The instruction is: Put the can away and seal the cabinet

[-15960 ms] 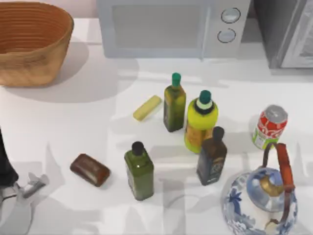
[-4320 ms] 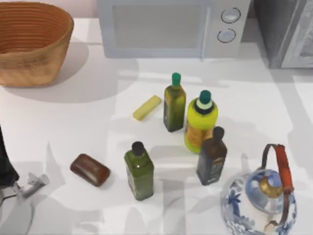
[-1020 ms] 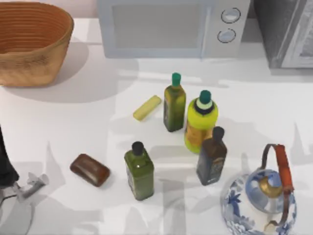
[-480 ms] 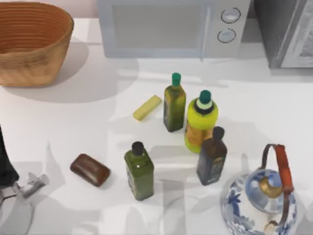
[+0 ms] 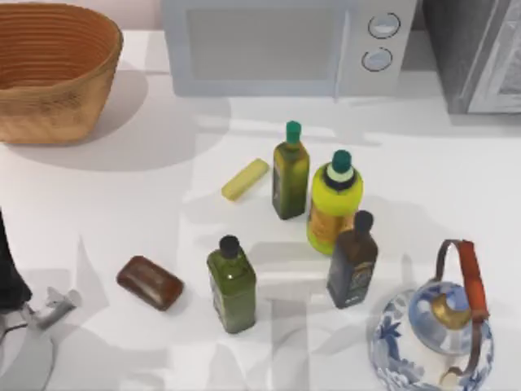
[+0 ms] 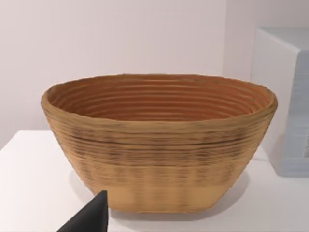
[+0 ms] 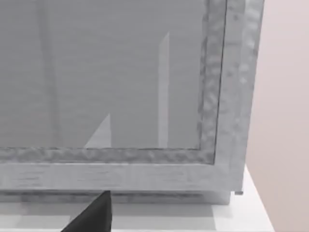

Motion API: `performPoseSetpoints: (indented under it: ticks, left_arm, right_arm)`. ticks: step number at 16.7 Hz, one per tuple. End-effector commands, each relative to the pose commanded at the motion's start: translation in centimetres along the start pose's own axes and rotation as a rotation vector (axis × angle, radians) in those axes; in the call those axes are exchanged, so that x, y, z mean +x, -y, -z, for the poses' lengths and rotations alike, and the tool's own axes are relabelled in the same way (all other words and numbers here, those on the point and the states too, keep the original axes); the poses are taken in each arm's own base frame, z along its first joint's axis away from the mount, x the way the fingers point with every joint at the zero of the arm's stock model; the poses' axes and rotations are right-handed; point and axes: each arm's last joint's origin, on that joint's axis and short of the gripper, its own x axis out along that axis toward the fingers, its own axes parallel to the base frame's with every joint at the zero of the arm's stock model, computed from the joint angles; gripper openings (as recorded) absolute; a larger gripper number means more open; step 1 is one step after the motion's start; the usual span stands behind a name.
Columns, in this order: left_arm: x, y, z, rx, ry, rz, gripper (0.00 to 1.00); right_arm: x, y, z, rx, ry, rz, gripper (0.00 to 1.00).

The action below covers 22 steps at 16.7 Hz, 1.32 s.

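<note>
The can is out of view. The cabinet (image 5: 476, 53) is a dark grey streaked box at the table's far right corner, with its lighter framed door panel (image 5: 501, 73) toward the table. The right wrist view looks at that door panel (image 7: 120, 77) from close by and straight on, with its mottled frame (image 7: 212, 96) around it. My right gripper (image 7: 91, 217) appears there as a dark wedge just short of the door. My left gripper (image 5: 45, 314) is parked at the near left of the table, pointing toward the basket (image 6: 159, 140).
A white microwave (image 5: 285, 45) stands at the back next to the cabinet. Several bottles (image 5: 334, 204) cluster mid-table, beside a yellow bar (image 5: 244, 179) and a brown block (image 5: 150, 282). A blue-and-white teapot (image 5: 435, 330) sits at the near right. The basket (image 5: 53, 69) fills the far left corner.
The can that stood on the right of the table 16 s ago is gone from it. Over the last second only shadows on the table's right side shifted; the left arm stayed still.
</note>
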Motion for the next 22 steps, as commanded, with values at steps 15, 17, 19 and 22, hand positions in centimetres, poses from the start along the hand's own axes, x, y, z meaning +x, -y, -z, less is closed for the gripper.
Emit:
performPoseSetpoints:
  ticks: [15, 17, 19, 22]
  left_arm:
    - [0.0, 0.0, 0.0, 0.0, 0.0, 0.0, 1.0]
    - [0.0, 0.0, 0.0, 0.0, 0.0, 0.0, 1.0]
    - [0.0, 0.0, 0.0, 0.0, 0.0, 0.0, 1.0]
    - [0.0, 0.0, 0.0, 0.0, 0.0, 0.0, 1.0]
  right_arm:
    - [3.3, 5.4, -13.0, -0.183, 0.071, -0.052, 1.0]
    - [3.6, 5.8, -17.7, -0.194, 0.075, -0.06, 1.0]
    - [3.4, 5.4, -22.2, -0.181, 0.068, -0.063, 1.0]
    - [2.6, 4.1, -27.7, -0.128, 0.047, -0.055, 1.0]
